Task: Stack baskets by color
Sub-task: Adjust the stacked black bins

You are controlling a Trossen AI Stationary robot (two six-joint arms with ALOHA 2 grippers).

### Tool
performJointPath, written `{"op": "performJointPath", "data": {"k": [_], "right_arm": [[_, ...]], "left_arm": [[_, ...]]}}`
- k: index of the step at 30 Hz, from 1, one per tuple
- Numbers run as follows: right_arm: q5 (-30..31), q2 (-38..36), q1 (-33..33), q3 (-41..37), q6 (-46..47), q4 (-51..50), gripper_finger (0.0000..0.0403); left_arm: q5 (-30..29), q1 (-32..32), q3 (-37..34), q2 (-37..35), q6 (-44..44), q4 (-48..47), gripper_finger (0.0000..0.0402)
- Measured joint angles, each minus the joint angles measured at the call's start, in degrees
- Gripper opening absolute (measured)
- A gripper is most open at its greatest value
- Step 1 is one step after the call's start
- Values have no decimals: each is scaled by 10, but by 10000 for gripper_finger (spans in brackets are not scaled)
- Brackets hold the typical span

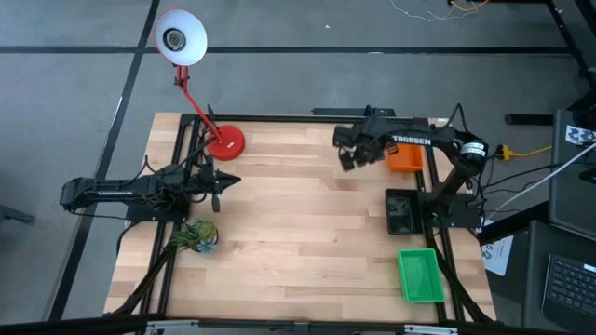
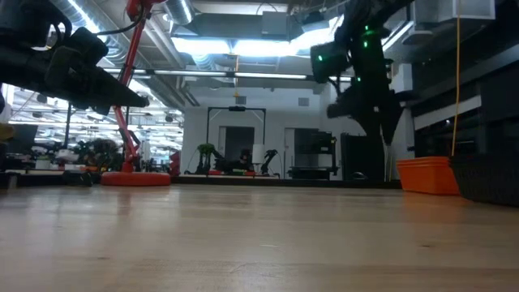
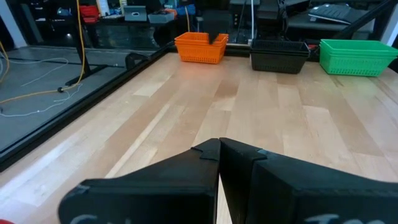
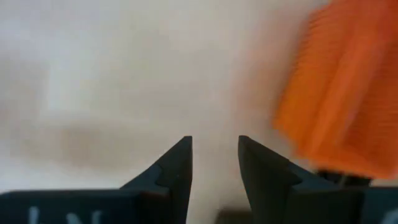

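Note:
Along the table's right side, an orange basket (image 1: 405, 156) stands farthest, a black basket (image 1: 402, 212) in the middle and a green basket (image 1: 419, 274) nearest, each on its bottom on the wood. My right gripper (image 1: 349, 154) hangs above the table just left of the orange basket (image 4: 339, 93), pointing steeply down, open (image 4: 214, 146), with nothing between its fingers. My left gripper (image 1: 223, 181) waits level at the table's left side, shut (image 3: 219, 146) and empty. Its wrist view shows the orange (image 3: 200, 46), black (image 3: 280, 55) and green (image 3: 357, 56) baskets across the table.
A red round lamp base (image 1: 226, 141) stands at the far left, its white shade (image 1: 180, 37) beyond the table's edge. A small green plant (image 1: 196, 234) lies near the left edge. Bare wood (image 1: 307, 242) spans the middle of the table.

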Motion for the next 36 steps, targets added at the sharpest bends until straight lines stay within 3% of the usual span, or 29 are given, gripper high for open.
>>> {"op": "performJointPath", "data": {"k": [3, 10, 16, 21, 28, 36], "right_arm": [[-50, 0, 54, 6, -42, 0, 128], [-53, 0, 193, 4, -148, 16, 128], [43, 0, 295, 4, -129, 28, 128], [37, 0, 336, 3, -88, 17, 128], [2, 0, 362, 3, 33, -138, 128], [-66, 2, 358, -59, -64, 10, 128]], "left_arm": [[0, 0, 0, 0, 0, 0, 0], [2, 0, 0, 0, 0, 19, 0], [16, 0, 0, 0, -13, 25, 0], [17, 0, 0, 0, -35, 24, 0], [18, 0, 0, 0, -35, 24, 0], [18, 0, 0, 0, -35, 24, 0]]}}
